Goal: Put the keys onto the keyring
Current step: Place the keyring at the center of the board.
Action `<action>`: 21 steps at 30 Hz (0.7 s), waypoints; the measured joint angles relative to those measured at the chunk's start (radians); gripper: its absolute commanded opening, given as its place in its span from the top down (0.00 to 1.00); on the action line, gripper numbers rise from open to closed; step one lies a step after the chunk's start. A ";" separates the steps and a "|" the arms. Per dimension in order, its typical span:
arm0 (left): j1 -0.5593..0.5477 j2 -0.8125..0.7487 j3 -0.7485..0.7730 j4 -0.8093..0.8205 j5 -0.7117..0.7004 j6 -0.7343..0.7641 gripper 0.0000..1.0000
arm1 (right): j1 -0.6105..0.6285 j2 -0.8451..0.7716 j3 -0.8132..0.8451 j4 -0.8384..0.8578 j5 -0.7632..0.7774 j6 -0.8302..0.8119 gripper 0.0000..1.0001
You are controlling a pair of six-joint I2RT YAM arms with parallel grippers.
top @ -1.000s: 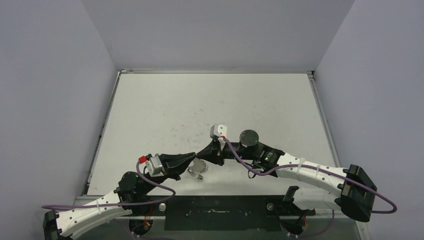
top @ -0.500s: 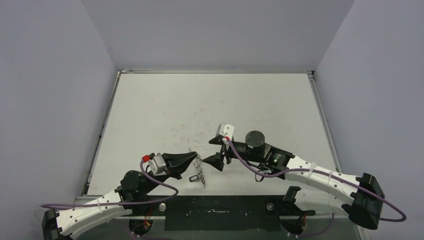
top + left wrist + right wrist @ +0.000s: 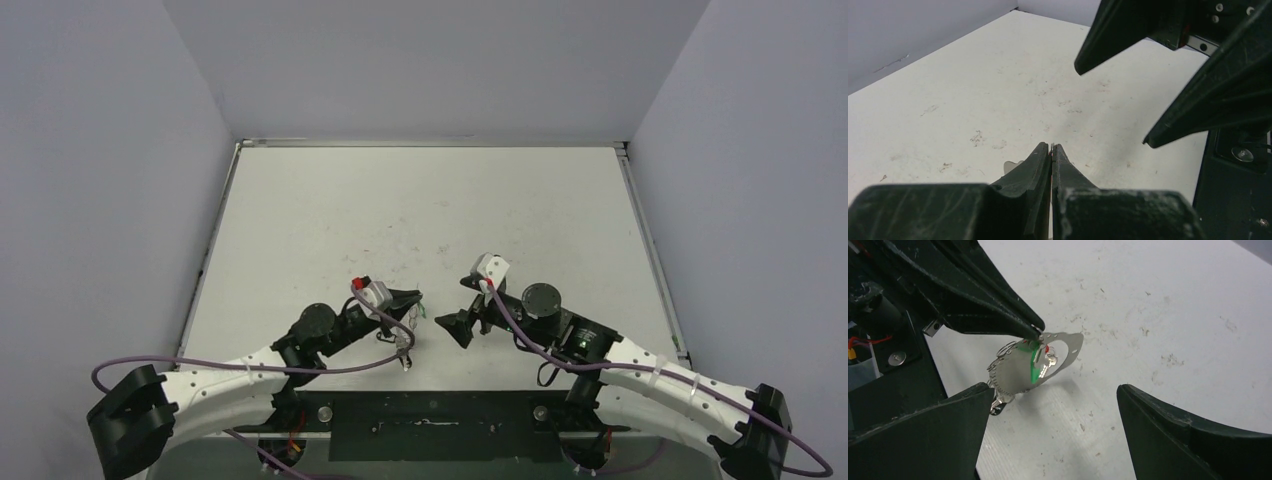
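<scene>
The keyring [image 3: 1064,346], a thin silver loop with a toothed lower edge, hangs above the table from my left gripper [image 3: 1038,333], which is shut on its upper rim. Inside the loop hang the keys: a green tag [image 3: 1035,366], a speck of red [image 3: 1047,348] and a silver blade [image 3: 1051,360]. In the top view the keyring [image 3: 403,342] dangles below the left gripper [image 3: 414,298]. My right gripper [image 3: 1058,432] is open and holds nothing, a short way back from the ring; in the top view the right gripper [image 3: 456,306] stands just right of it. The left wrist view shows the left gripper [image 3: 1051,147] shut.
The white table [image 3: 420,210] carries faint scuff marks. The black base plate [image 3: 430,425] runs along the near edge under both arms. Grey walls close in the left, right and back. The right arm's fingers [image 3: 1218,95] fill the left wrist view's upper right.
My right gripper has opened, let go of the keyring and drawn back to the right. The left arm has swung right and forward, still carrying the keyring.
</scene>
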 measured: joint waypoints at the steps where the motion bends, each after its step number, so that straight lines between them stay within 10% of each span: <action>1: 0.018 0.039 0.008 0.029 0.023 -0.008 1.00 | -0.001 -0.006 -0.011 -0.012 0.010 0.014 0.00; 21: 0.093 0.866 0.199 0.526 0.240 -0.174 1.00 | -0.014 -0.172 -0.141 -0.203 0.393 0.344 0.05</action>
